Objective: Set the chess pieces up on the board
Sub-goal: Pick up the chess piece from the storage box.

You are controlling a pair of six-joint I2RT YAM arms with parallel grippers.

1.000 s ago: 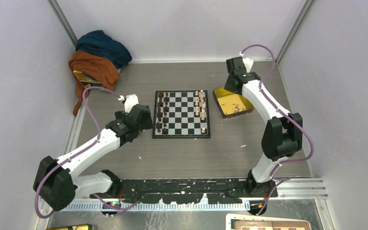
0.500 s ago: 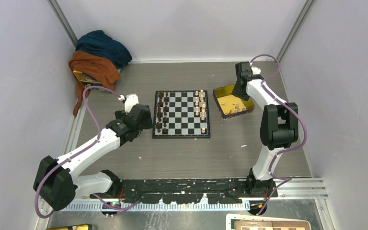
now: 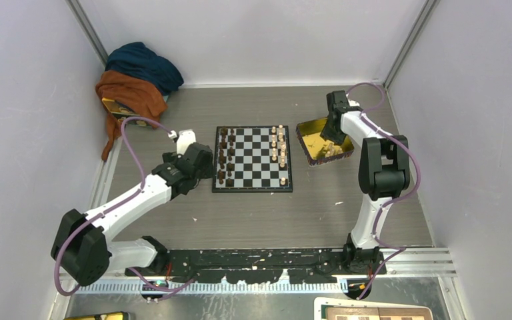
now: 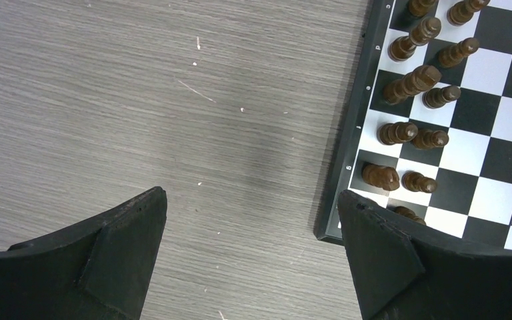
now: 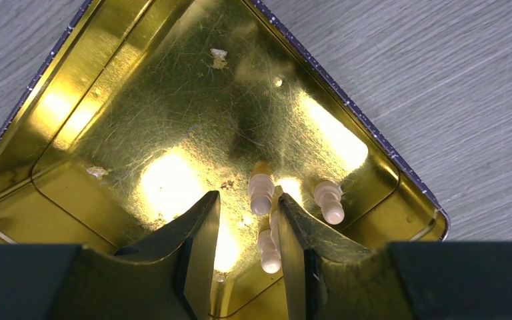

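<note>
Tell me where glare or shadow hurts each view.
Right wrist view: strong glare patches on the yellow tray wash out its floor around the light-tan pieces. Left wrist view: even light, a soft shadow on the table beside the board, dark pieces sharp. Top view: evenly lit, pieces tiny.

Item 1: board (image 3: pixel 253 167). Square, black and pale checks, dark border. It lies flat, square to my bases, its left edge at 3 o'clock in my left wrist view.

Item 2: chess pieces (image 3: pixel 282 155), light tan wood, tiny. Most stand upright in two files along the board's 3 o'clock side. At least three more (image 5: pixel 261 193) stand upright inside the yellow tray (image 5: pixel 73 133), close together toward 5 o'clock in my right wrist view.
</note>
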